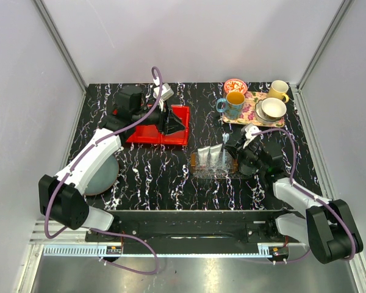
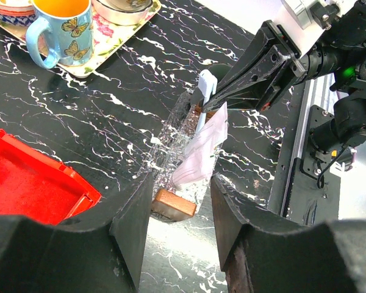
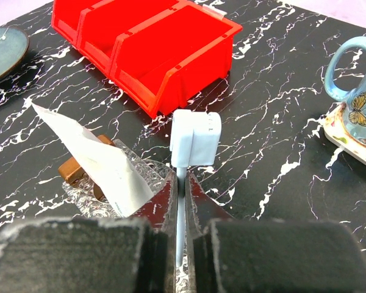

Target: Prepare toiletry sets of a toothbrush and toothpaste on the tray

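Currently the right gripper (image 3: 180,201) is clamped tight on the handle of the pale blue toothbrush (image 3: 195,137), with the brush head sticking out past its fingertips. From the left wrist view the toothbrush (image 2: 205,85) stands nearly upright, head uppermost, over the end of the clear tray (image 2: 171,204) nearest the right arm. Its lower end reaches down among the tray's contents, though I cannot tell whether it touches the bottom.

Inside the tray (image 1: 198,166) the white toothpaste tubes (image 1: 207,156) lean at a slant. One toothpaste tube (image 3: 91,159) lies just beside the toothbrush, its flat end tilted up and away from the right gripper. The tray sits on the black marbled worktop (image 1: 146,171), roughly in the middle, in front of the right arm.

The left gripper (image 1: 174,122) hangs over the red bins (image 1: 158,131) towards the back left. Its jaws stand partly apart, with nothing between them. A floral tray (image 1: 251,116) at the back right carries a blue butterfly mug (image 1: 235,104), a yellow mug (image 1: 279,90) and a white cup (image 1: 273,108). A grey-blue dish (image 1: 104,177) rests near the left arm, partly under it.
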Action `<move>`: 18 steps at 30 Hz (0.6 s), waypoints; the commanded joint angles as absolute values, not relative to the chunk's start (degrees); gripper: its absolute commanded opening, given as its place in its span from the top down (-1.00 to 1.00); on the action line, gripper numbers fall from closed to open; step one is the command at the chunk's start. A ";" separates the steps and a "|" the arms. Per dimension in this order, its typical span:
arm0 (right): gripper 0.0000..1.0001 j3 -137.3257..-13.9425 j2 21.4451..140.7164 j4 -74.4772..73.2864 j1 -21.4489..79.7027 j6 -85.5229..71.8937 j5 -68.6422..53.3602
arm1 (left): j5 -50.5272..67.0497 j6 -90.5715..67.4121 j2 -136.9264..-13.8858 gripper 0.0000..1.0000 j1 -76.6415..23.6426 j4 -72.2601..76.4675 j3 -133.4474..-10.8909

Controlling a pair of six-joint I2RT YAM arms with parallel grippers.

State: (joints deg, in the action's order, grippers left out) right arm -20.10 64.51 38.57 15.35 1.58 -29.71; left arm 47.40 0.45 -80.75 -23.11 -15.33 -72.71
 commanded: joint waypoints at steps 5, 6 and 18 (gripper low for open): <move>1.00 -18.98 64.86 44.21 15.03 1.23 -31.73 | 48.78 1.49 -79.72 0.07 -22.85 -14.50 -75.15; 1.00 -18.90 64.95 44.64 15.03 1.23 -31.73 | 48.78 1.49 -79.63 0.07 -22.85 -14.50 -75.15; 0.99 -17.40 65.39 47.90 14.94 1.41 -32.17 | 48.87 1.93 -79.37 0.07 -22.76 -14.76 -74.71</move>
State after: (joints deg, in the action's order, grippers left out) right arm -18.04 65.32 43.59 15.35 1.15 -31.20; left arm 47.40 0.67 -80.75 -23.11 -16.67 -72.71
